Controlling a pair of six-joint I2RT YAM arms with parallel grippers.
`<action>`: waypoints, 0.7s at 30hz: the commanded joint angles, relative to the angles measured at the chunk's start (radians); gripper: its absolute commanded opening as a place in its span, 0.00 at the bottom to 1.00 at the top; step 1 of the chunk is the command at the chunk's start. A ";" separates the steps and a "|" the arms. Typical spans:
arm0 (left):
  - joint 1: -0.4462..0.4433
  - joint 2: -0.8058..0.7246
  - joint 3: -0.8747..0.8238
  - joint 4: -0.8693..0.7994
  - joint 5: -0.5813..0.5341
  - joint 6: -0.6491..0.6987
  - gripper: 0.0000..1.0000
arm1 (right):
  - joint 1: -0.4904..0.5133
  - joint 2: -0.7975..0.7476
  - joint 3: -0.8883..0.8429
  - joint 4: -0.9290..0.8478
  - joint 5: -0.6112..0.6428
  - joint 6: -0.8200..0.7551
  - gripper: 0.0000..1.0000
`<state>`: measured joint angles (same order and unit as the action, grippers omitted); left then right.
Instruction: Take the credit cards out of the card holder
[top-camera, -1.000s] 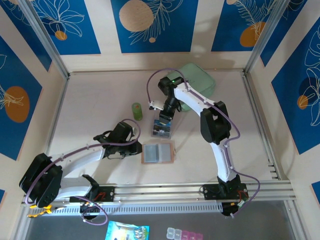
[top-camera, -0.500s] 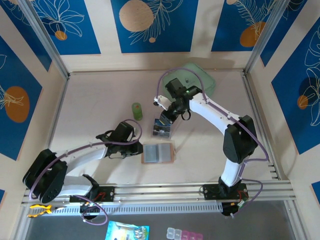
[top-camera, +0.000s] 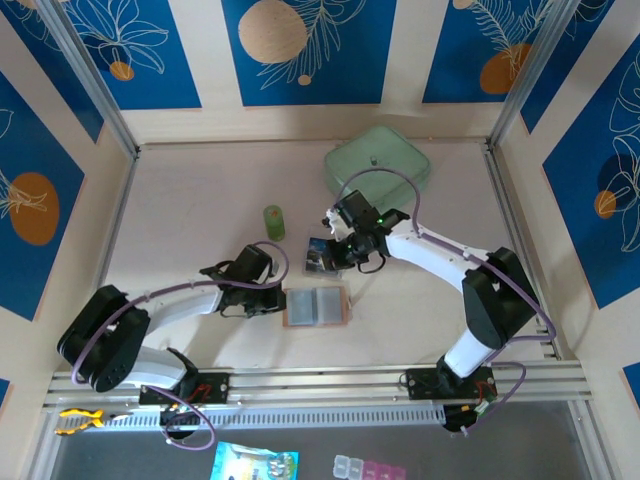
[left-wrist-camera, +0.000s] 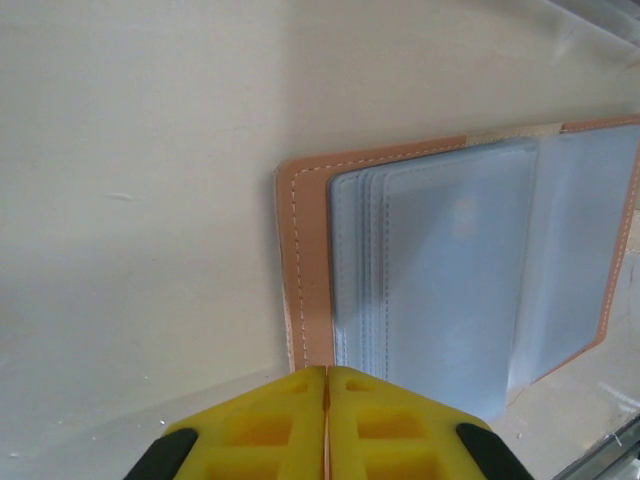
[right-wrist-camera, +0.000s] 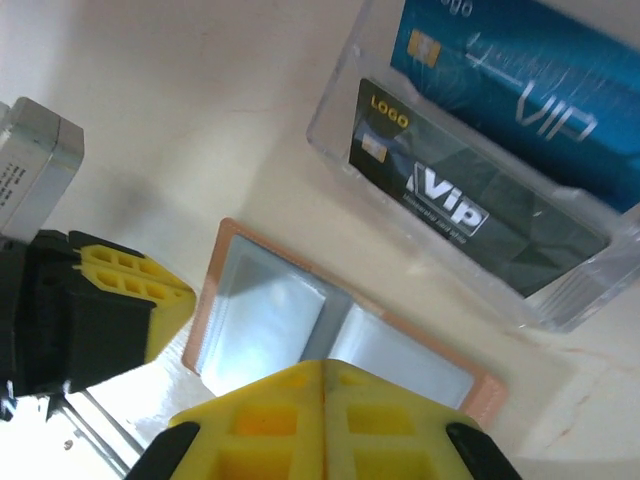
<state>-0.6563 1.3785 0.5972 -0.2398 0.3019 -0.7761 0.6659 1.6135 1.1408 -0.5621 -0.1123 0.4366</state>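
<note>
Three blue-patterned walls (top-camera: 300, 50), pale tabletop (top-camera: 190, 190)

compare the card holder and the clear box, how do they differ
The card holder is tan-edged with grey-blue sleeves; the clear box is see-through plastic. The card holder lies flat and open with no card showing; the clear box holds a dark card and a blue card. Both rest on the table.

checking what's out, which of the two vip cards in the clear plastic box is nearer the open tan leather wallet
The dark grey card with yellow LOGO lettering, in the front slot; the bright blue card sits behind it.
</note>
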 joint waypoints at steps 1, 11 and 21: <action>0.012 0.007 -0.006 0.021 0.031 0.007 0.07 | 0.043 -0.018 -0.050 0.033 -0.052 0.155 0.10; 0.007 -0.009 -0.021 0.043 0.055 -0.013 0.05 | 0.134 0.018 -0.152 0.201 -0.096 0.316 0.29; 0.006 0.039 -0.013 0.004 0.043 0.003 0.02 | 0.176 0.093 -0.141 0.224 -0.101 0.372 0.33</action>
<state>-0.6563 1.4036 0.5888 -0.2096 0.3332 -0.7792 0.8307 1.6859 0.9981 -0.3485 -0.1898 0.7723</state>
